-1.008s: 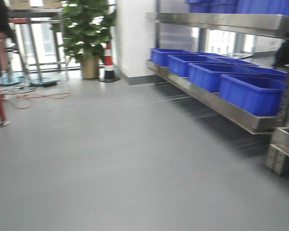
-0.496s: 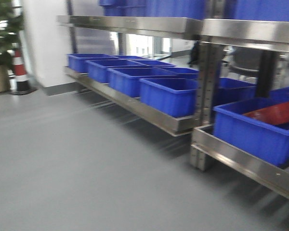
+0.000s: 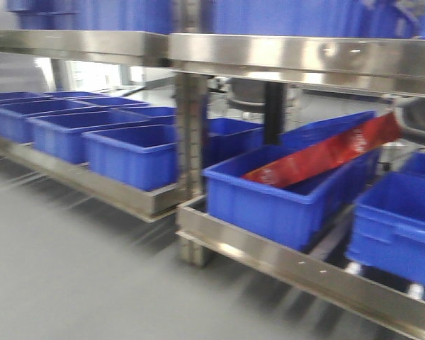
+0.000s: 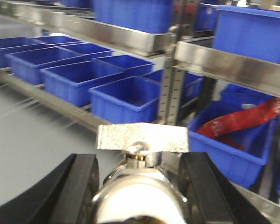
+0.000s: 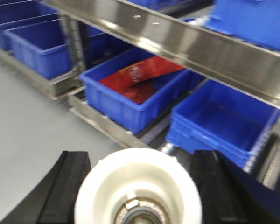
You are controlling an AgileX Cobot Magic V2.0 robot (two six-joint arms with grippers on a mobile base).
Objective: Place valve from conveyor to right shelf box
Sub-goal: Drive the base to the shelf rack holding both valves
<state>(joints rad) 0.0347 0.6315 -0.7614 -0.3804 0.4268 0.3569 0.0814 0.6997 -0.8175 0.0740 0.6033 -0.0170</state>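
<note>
This looks like the carrying step: the conveyor is in none of the 3 views, and the cameras face the shelving.

In the front view, a row of blue boxes (image 3: 127, 152) fills the left half. A steel upright (image 3: 191, 142) stands at centre. Right of it is a blue box (image 3: 269, 202) holding a tilted red packet (image 3: 326, 152), and another box (image 3: 397, 227) is cut off at the right edge.

In the left wrist view, the left gripper (image 4: 140, 186) sits at bottom centre. Its black fingers (image 4: 79, 186) are closed on the valve (image 4: 142, 138), with the flat silver handle on top and the pale body between the jaws.

In the right wrist view, the right gripper (image 5: 137, 186) clamps a white round part (image 5: 130, 175) with a metal core. I judge it a 2nd valve seen end-on.

The next move calls for stopping square to the right-hand bay. One arm then has to reach under the upper shelf rail (image 5: 186, 44) and release over a box, keeping clear of the red packet.

All 3 views are smeared. Neither arm shows in the front view, the lower valve bodies are cropped, and which box is meant cannot be told.
</note>
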